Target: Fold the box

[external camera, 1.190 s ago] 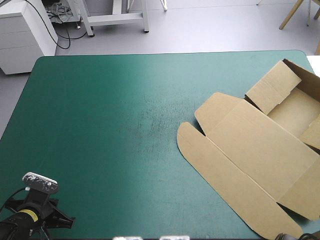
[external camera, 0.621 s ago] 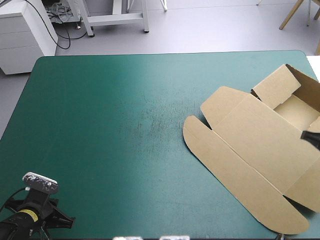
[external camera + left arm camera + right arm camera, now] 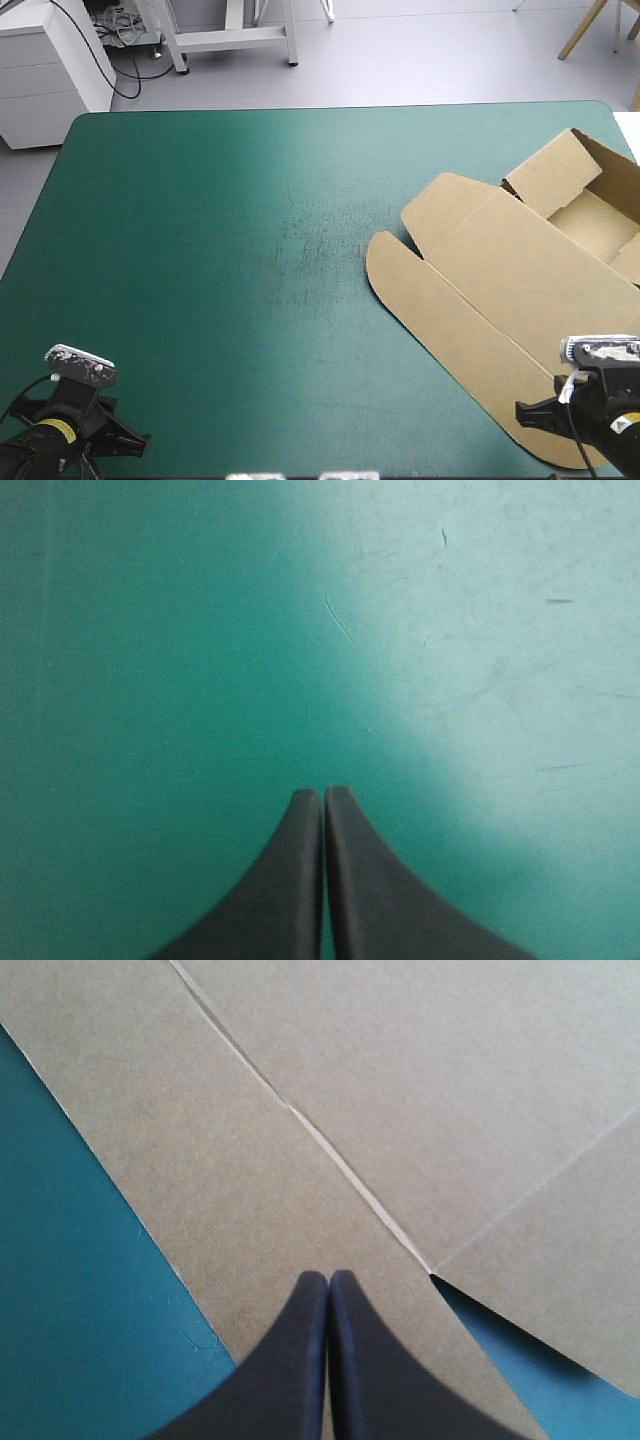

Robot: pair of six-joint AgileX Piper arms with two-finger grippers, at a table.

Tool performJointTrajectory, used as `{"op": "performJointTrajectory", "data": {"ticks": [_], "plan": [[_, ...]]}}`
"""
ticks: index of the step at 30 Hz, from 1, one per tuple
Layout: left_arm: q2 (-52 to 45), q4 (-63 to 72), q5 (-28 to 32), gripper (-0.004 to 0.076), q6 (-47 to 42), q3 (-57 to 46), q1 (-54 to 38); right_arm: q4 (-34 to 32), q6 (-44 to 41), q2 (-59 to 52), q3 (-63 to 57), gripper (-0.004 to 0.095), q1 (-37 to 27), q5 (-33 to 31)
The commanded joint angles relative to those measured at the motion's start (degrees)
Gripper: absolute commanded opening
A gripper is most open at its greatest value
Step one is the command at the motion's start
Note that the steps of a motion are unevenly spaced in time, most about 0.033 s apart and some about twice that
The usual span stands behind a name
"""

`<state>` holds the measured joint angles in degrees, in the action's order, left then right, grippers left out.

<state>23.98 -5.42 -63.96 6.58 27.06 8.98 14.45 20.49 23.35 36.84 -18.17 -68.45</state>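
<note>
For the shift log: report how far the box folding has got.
Done: the box has walls raised at its far right end, forming a partial tray. In hand: nothing is gripped. The right claw is shut above the long rounded flap, and the left claw is shut over bare teal-green cover. Left: the flap and the wide lid panel lie flat, unfolded.

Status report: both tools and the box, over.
Left tool shut, over teal-green table cover. Right tool shut, above brown cardboard box, lid flat. No obstruction seen.
</note>
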Motion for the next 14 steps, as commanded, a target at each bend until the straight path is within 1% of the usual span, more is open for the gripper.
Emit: {"op": "performJointTrajectory", "data": {"ticks": [1, 6, 14], "plan": [[0.5, -0.2, 2.1, -0.0010, -0.4, 1.5, -0.1, 1.6, 0.6, -3.7, -0.1, -0.0019, 0.2, 3.4], [0.5, -0.2, 2.1, -0.0010, -0.4, 1.5, -0.1, 1.6, 0.6, -5.4, -1.7, -0.0019, 1.4, 3.4], [0.5, -0.2, 2.1, -0.0010, -0.4, 1.5, -0.1, 1.6, 0.6, -5.4, -1.9, -0.0019, 8.6, 4.6]]}}
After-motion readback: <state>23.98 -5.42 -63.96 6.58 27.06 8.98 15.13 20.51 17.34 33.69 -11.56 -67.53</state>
